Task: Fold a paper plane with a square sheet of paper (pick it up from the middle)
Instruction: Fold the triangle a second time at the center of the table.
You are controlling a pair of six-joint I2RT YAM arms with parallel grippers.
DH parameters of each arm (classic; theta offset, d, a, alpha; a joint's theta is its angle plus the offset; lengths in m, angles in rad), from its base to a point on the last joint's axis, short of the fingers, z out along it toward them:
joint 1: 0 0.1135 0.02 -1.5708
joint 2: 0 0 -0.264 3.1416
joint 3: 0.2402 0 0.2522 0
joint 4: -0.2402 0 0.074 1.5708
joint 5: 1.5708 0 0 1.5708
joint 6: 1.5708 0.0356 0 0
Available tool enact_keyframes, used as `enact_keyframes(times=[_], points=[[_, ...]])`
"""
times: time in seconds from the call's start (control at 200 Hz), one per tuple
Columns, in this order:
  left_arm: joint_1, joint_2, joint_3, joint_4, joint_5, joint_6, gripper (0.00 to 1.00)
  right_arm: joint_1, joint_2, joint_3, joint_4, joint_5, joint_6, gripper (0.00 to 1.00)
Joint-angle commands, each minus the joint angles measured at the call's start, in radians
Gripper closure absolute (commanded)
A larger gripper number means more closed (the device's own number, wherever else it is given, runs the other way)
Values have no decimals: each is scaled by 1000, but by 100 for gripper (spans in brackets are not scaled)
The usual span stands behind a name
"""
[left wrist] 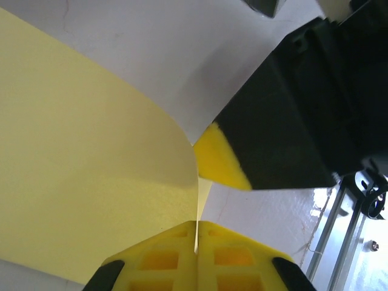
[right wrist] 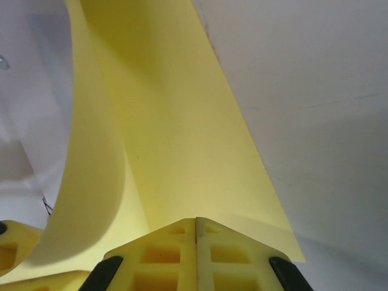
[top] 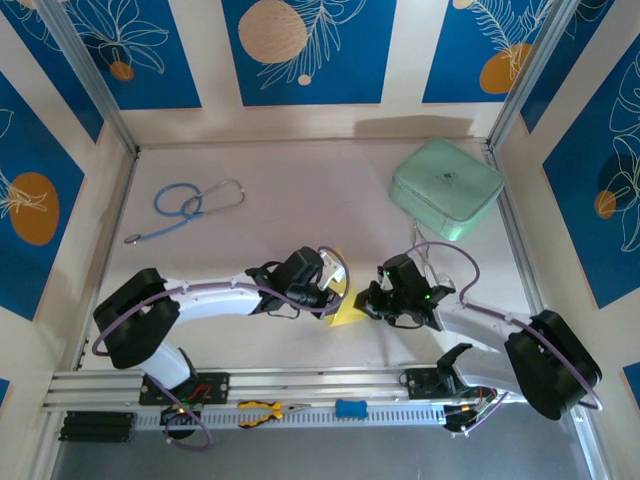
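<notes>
Yellow sheet of paper [left wrist: 91, 182]: bowed — spanned between the two grippers.
Left gripper [left wrist: 196, 233]: pinched shut on the sheet's edge.
Right gripper [right wrist: 196, 221]: likewise clamped the sheet.

Table [top: 300, 170]: pale, matt surface. Far left: blue stethoscope [top: 185, 205], lying flat, tubing looped. Far right corner: mint-green rounded case [top: 446, 187], lying flat, askew to the table edges. The two are well apart. Near edge, on the rail strip: yellow-handled pliers [top: 262, 412] and a small blue block [top: 350, 408].
</notes>
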Motion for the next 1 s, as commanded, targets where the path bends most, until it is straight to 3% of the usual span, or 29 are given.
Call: enact_keyframes(times=[0.0, 0.205, 0.6, 0.795, 0.895, 0.995], points=[[9, 15, 4, 11, 24, -10, 97, 19, 39, 31, 53, -16, 9, 100], [10, 23, 5, 17, 31, -13, 97, 28, 121, 20, 141, -11, 33, 100], [32, 35, -6, 42, 57, -34, 86, 32, 157, -5, 21, 67, 26, 100], [40, 64, 5, 51, 88, -42, 87, 33, 173, 12, 24, 52, 14, 100], [44, 73, 6, 52, 93, -45, 94, 33, 183, 19, 22, 48, 13, 100], [54, 78, 2, 54, 90, -44, 94, 36, 190, 22, 19, 45, 13, 100]])
